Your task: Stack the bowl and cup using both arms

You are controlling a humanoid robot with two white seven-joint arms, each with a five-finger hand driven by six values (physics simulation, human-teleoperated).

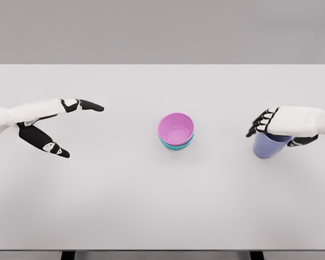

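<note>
My right hand (279, 125) is clamped around the purple cup (268, 146) at 3 o'clock; my left hand (54, 124) is spread, holding nothing. The pink bowl (176, 128) sits nested in the teal bowl (176, 145) at the centre. If my grip is shallow, I think the cup can slip when lifted.

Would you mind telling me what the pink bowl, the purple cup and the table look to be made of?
Pink bowl: apparently smooth plastic, uniform colour with a soft sheen inside. Purple cup: likely matte plastic, flat even tone. Table: plain white, matte surface without grain, possibly laminate. As simulator renders, all three remain guesses.
</note>
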